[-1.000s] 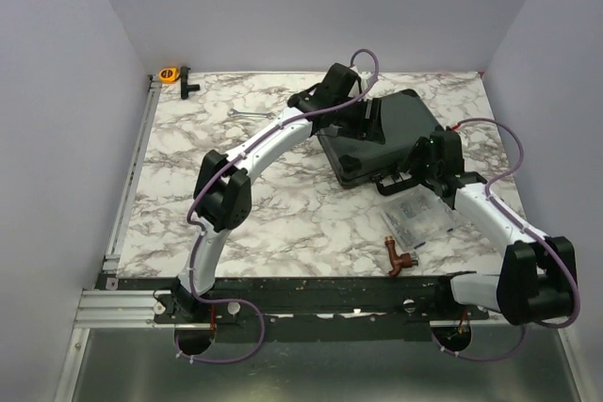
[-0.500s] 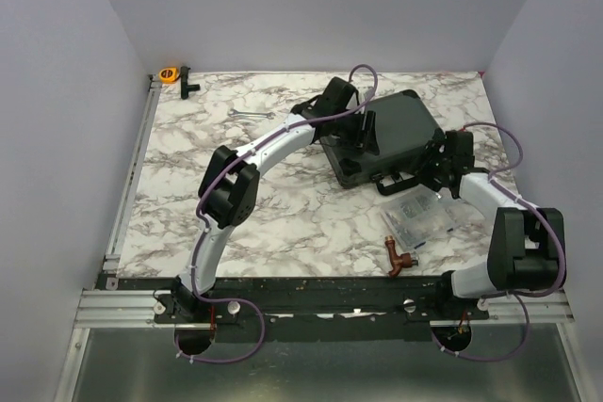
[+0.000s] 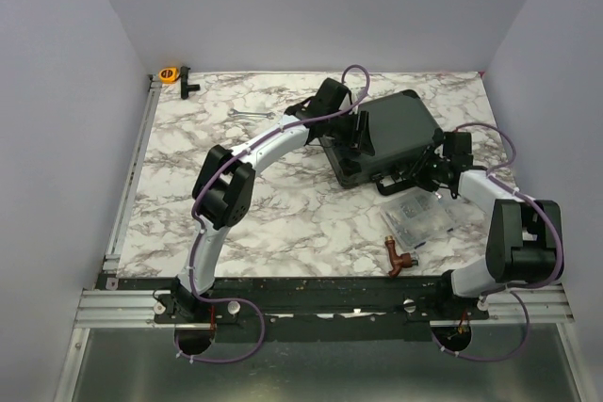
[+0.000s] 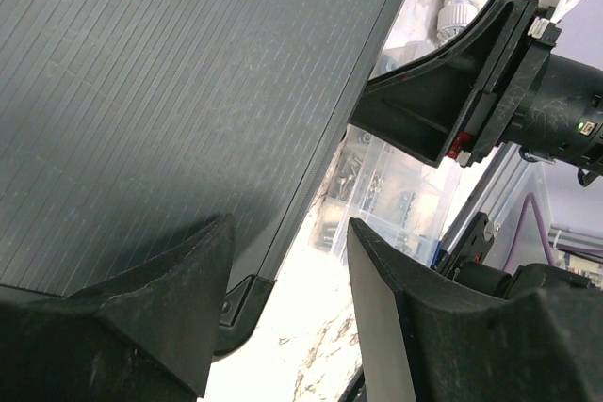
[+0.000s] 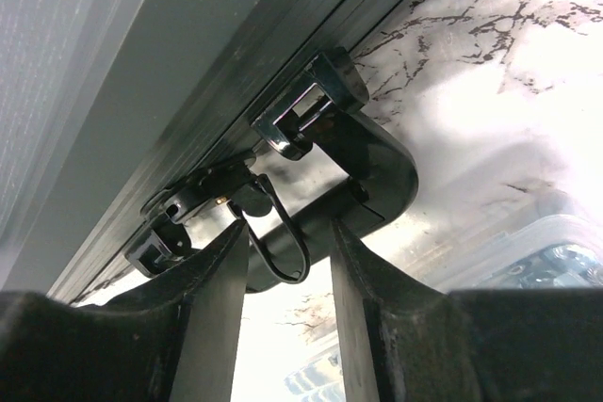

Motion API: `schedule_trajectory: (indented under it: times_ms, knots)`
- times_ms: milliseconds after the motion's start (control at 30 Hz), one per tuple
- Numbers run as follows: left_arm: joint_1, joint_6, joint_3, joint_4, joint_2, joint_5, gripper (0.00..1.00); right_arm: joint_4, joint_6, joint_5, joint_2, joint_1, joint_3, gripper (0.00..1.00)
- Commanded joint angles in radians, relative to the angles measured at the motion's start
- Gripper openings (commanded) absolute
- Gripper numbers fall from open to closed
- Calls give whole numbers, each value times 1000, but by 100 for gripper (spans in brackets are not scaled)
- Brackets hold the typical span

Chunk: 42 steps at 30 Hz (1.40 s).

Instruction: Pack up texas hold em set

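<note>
Of the texas hold em set only the black ribbed briefcase (image 3: 391,134) shows, lying shut at the back right of the table; whatever is inside is hidden. My left gripper (image 3: 361,134) hovers over the lid near its front left corner. In the left wrist view its jaws (image 4: 290,223) stand open, with the case's corner (image 4: 236,298) and bare table between them. My right gripper (image 3: 426,172) is at the case's front edge. Its fingers (image 5: 287,228) are open a narrow gap, with a wire latch loop (image 5: 283,242) between them and the handle (image 5: 377,171) just past the tips.
A clear compartment box (image 3: 419,220) lies just in front of the case, right by my right arm. A brown pipe fitting (image 3: 396,256) sits near the front edge. A small wrench (image 3: 247,114) and an orange tape measure (image 3: 169,73) lie at the back left.
My right gripper has come down and turned a little at the case's handle edge. The left gripper shifted slightly across the lid. Both pairs of jaws have narrowed.
</note>
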Motion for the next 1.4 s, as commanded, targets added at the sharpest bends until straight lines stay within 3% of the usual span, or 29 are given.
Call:
schedule_trajectory:
  times_ms: [0, 333, 600, 800, 1100, 1367]
  knots:
    - [8, 18, -56, -191, 70, -41, 53, -92, -50, -8, 26, 0, 47, 38]
    - [7, 18, -42, -192, 75, -31, 52, -132, -89, -124, 116, 1, 99, 33]
    - [6, 21, -42, -194, 73, -30, 51, -56, 5, -214, 97, 1, 78, 11]
    - [5, 23, -42, -195, 73, -30, 51, 28, 114, -280, 74, 1, 37, 2]
    - [1, 26, -40, -196, 73, -29, 50, 264, 342, -398, 41, 1, -70, 1]
    - [0, 25, -42, -197, 73, -29, 49, 285, 389, -410, -14, 1, -108, 5]
